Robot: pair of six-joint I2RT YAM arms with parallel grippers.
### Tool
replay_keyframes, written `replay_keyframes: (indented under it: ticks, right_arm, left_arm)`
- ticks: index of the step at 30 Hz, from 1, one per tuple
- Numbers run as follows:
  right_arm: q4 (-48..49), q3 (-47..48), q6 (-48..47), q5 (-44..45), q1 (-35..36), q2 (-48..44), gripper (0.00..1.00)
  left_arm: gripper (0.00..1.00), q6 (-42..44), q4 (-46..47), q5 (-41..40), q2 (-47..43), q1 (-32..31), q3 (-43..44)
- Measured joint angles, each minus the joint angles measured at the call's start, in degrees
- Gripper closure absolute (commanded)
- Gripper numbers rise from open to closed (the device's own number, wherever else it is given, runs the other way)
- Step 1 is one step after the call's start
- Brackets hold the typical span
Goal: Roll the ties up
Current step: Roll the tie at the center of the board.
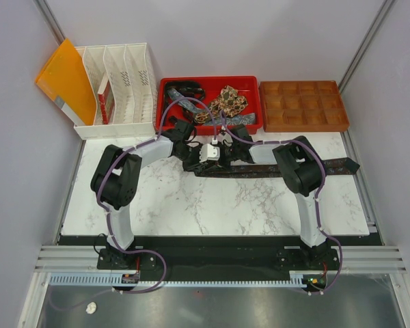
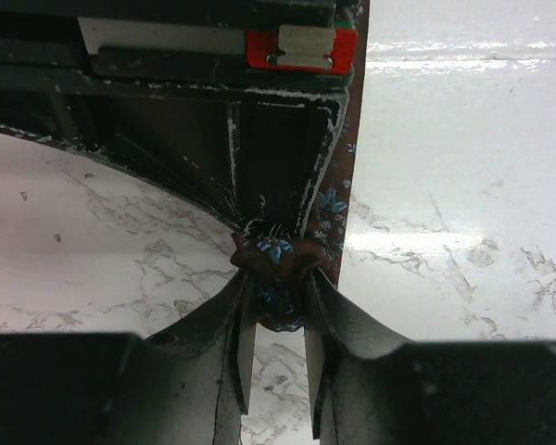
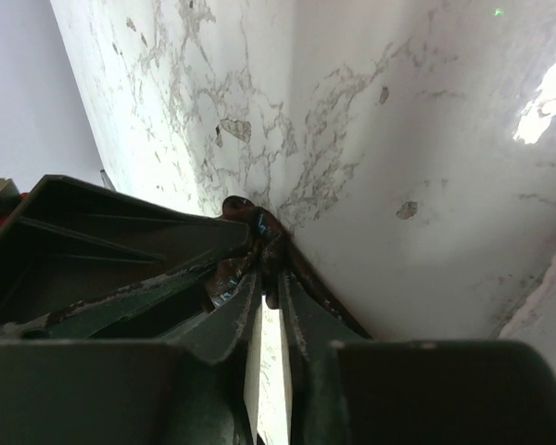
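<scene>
- Top view: the dark tie is laid across the marble table, its long axis left-right and its pointed end aimed right.
- Left wrist: its bunched end is clamped by the left gripper.
- Right wrist: the right gripper is nearly closed at the fabric; whether it grips cannot be told.

Left arm and right arm: black joints, white links, purple cables; fingers apparently scuffed.

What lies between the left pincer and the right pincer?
The bunched end of the dark flowered tie; the left wrist view shows it.
</scene>
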Motion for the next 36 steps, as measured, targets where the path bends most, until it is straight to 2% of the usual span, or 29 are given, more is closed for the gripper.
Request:
replay_keyframes:
  ticks: [7, 8, 10, 18, 21, 25, 27, 28, 30, 32, 36]
  right_arm:
    - [-2.7, -0.6, -0.6, -0.6, -1.8, -1.9, 0.62]
    - [-3.0, -0.8, -0.8, -0.8, -2.2, -2.3, 0.56]
    - [-3.3, -1.2, -0.8, -0.9, -2.7, -2.8, 0.5]
    - [0.4, -2.3, 2.8, -1.9, -1.5, -3.1, 0.49]
    - [1.9, -2.4, 3.7, -1.3, -0.3, -2.7, 0.53]
    - [2.8, -2.4, 4.0, -0.8, 0.0, -1.9, 0.75]
    - [3.0, -2.4, 4.0, -0.5, 0.1, -1.6, 0.83]
    - [2.8, -2.4, 3.9, -0.4, 0.1, -1.5, 0.91]
    - [2.6, -2.4, 3.4, 0.0, 0.2, -1.5, 0.98]
    - [2.2, -2.4, 3.0, 0.2, 0.1, -1.5, 1.0]
    - [1.2, -2.2, 1.8, 0.3, 0.1, -1.5, 1.0]
  left_arm:
    - [0.68, 0.2, -0.3, -1.3, 0.3, -0.2, 0.0]
    - [0.68, 0.2, -0.3, -1.3, 0.3, -0.2, 0.0]
    - [0.68, 0.3, -0.3, -1.3, 0.4, -0.2, 0.0]
    - [0.67, 0.4, -0.4, -1.3, 0.4, -0.2, 0.1]
    - [0.67, 0.4, -0.7, -1.4, 0.5, -0.2, 0.1]
    - [0.66, 0.4, -0.8, -1.5, 0.6, -0.2, 0.2]
    - [0.64, 0.5, -0.8, -1.5, 0.7, -0.2, 0.2]
    - [0.63, 0.5, -0.8, -1.5, 0.7, -0.2, 0.3]
    - [0.57, 0.5, -0.7, -1.5, 0.7, -0.2, 0.3]
    - [0.47, 0.6, -0.5, -1.6, 0.7, -0.2, 0.3]
    - [0.36, 0.6, -0.4, -1.3, 0.6, 0.9, 0.2]
